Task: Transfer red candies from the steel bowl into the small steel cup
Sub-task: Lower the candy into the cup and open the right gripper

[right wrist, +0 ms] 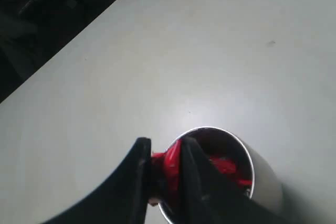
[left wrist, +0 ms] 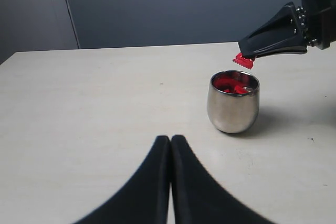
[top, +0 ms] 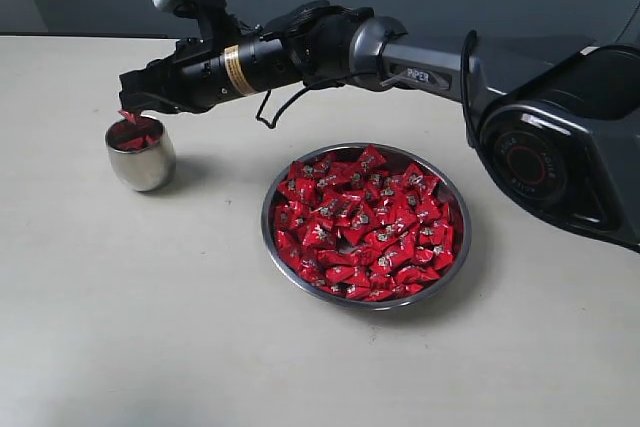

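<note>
The steel bowl (top: 457, 250) sits mid-table, heaped with red candies (top: 365, 222). To its left stands the small steel cup (top: 141, 156) (left wrist: 233, 103) (right wrist: 265, 187), with a few red candies (left wrist: 230, 83) inside. My right gripper (top: 129, 113) (left wrist: 244, 56) (right wrist: 164, 153) reaches across and hangs just over the cup's rim, shut on one red candy (right wrist: 169, 163) (left wrist: 243, 61). In the left wrist view my left gripper (left wrist: 170, 140) is held well above the table in front of the cup, fingers pressed together and empty. It does not appear in the exterior view.
The right arm reaches in from the right, its base out of view. A dark wall runs along the table's far edge (left wrist: 131, 46). Bare tabletop (top: 150, 327) lies in front of the cup and bowl.
</note>
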Tool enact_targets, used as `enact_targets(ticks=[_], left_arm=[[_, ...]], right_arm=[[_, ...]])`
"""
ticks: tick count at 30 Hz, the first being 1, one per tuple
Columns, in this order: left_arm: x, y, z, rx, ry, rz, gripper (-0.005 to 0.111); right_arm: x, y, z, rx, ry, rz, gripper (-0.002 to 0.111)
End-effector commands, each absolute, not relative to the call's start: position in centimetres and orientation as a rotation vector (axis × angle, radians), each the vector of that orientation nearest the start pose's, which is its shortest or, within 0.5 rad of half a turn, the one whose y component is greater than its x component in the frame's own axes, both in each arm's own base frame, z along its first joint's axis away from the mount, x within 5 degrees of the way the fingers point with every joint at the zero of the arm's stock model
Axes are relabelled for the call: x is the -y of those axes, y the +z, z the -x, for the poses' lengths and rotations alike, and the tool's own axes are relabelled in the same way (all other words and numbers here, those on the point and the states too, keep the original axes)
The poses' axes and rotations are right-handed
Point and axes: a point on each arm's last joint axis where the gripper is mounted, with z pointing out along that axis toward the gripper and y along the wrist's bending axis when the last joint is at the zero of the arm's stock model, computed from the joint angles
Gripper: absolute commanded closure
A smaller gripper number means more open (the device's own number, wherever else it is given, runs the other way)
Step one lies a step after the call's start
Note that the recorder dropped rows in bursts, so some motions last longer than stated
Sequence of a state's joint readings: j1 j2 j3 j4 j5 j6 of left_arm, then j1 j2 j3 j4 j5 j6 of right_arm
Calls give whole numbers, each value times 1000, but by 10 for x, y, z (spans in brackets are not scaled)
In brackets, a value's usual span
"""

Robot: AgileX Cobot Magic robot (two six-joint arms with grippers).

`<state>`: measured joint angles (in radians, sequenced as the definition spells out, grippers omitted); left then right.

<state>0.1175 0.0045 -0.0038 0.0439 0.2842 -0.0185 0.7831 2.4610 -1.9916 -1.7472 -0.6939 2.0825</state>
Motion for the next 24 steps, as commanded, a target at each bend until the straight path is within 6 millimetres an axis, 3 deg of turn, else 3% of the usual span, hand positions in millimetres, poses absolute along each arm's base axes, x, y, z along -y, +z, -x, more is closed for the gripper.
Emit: enact_targets(ticks=[1, 8, 16, 24], left_arm=[[-8, 187, -54, -1767, 114, 93, 106], [-8, 187, -54, -1767, 114, 93, 106], [-8, 187, -54, -1767, 114, 93, 106], [-8, 187, -54, -1767, 114, 93, 106]], right_arm=[[-428, 164, -349, -2045, 1305, 933, 109], [-428, 159, -352, -2055, 1271, 899, 109], [-441, 170, -352, -1986, 1294, 913, 109], [-445, 163, -350, -1992, 1290, 927, 109]])
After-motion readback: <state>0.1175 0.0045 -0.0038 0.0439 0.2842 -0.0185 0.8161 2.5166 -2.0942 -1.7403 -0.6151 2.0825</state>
